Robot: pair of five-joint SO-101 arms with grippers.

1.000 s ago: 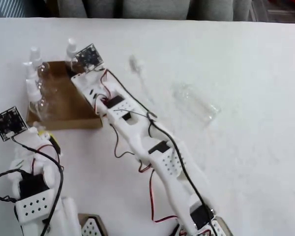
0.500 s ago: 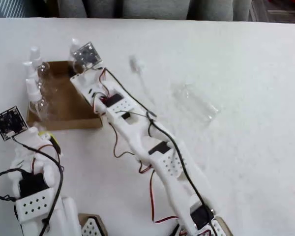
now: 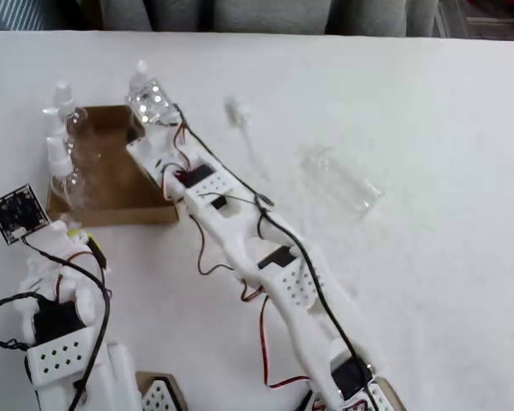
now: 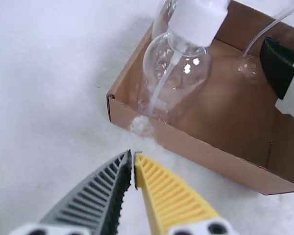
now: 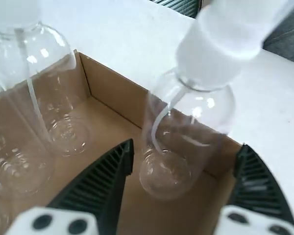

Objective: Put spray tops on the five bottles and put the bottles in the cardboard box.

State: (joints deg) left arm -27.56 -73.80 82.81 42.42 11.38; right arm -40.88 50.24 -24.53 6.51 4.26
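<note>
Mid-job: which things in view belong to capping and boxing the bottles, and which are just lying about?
Job:
brown cardboard box
clear plastic bottles with white spray tops, standing in it
loose white spray top with tube
clear bottle lying on its side, apparently uncapped

Not the job:
grey chair backs beyond the far edge of the white table

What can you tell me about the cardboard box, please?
The cardboard box is brown, shallow and open-topped, with low walls, resting flat on the white table. Clear bottles with white spray tops stand upright inside, one in a corner, inside the open right gripper. The shut left gripper sits just outside one wall.
</note>
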